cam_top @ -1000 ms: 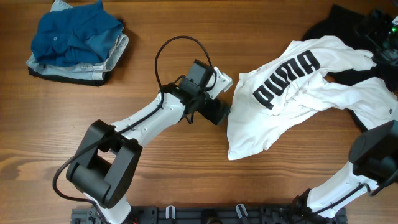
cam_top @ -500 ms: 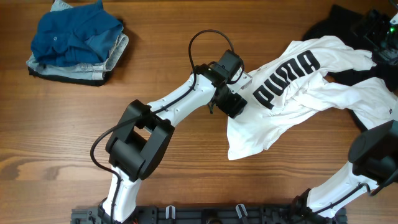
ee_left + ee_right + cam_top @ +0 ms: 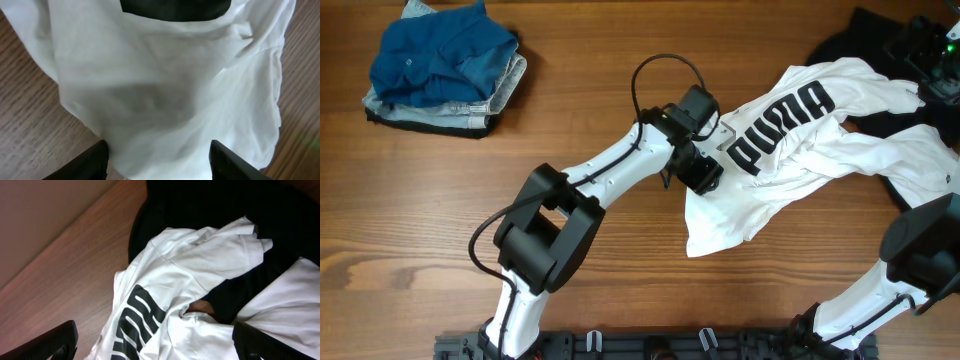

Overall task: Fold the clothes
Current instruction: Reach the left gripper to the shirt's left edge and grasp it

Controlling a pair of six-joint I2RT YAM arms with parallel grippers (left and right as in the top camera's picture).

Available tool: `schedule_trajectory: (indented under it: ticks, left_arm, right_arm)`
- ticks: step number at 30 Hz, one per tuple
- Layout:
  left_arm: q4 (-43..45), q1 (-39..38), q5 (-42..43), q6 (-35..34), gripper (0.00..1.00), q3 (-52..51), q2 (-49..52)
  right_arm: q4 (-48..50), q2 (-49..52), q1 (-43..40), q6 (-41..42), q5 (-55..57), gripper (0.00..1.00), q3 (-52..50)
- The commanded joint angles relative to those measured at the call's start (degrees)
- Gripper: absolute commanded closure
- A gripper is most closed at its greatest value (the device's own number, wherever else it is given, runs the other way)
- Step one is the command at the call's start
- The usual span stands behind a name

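Shifted slightly rightward, left hand [image 3: 157, 159] hovers part open over 1 white shirt [image 3: 165, 90]; right hand [image 3: 160, 342] gapes above 1 black garment [image 3: 200, 200].

I've got overhead looking straight down on the table [image 3: 620, 60]; left wrist sits close on the white shirt [image 3: 165, 100] — right wrist views it from farther off.

wooden table [image 3: 410, 220] bears white shirt [image 3: 790, 160], black garment [image 3: 860, 30], folded pile [image 3: 440, 65].

The white shirt [image 3: 820, 150] bore the word PUMA in large black capitals (only part of it showed in the right wrist view).
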Motion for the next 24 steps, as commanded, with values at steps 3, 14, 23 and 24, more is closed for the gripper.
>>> schedule_trajectory:
  ticks: [3, 14, 23, 24]
  left_arm:
    - [1.8, 0.7, -3.4, -6.3, 0.45, 1.2, 2.1]
    - [7.4, 3.2, -4.7, -8.8, 0.62, 1.2, 3.9]
    - [8.0, 0.3, -6.0, -7.3, 0.61, 1.2, 3.9]
    - [8.0, 0.2, -6.0, -7.3, 0.59, 1.2, 3.9]
  right_arm:
    - [-0.2, -0.2, 0.3, -1.0, -0.4, 0.0, -0.4]
    - [-1.2, -0.2, 0.3, -1.1, -0.4, 0.0, -0.4]
    - [-1.2, -0.2, 0.3, -1.3, -0.3, 0.0, -0.4]
    - [-1.3, -0.2, 0.3, -1.7, -0.3, 0.0, -0.4]
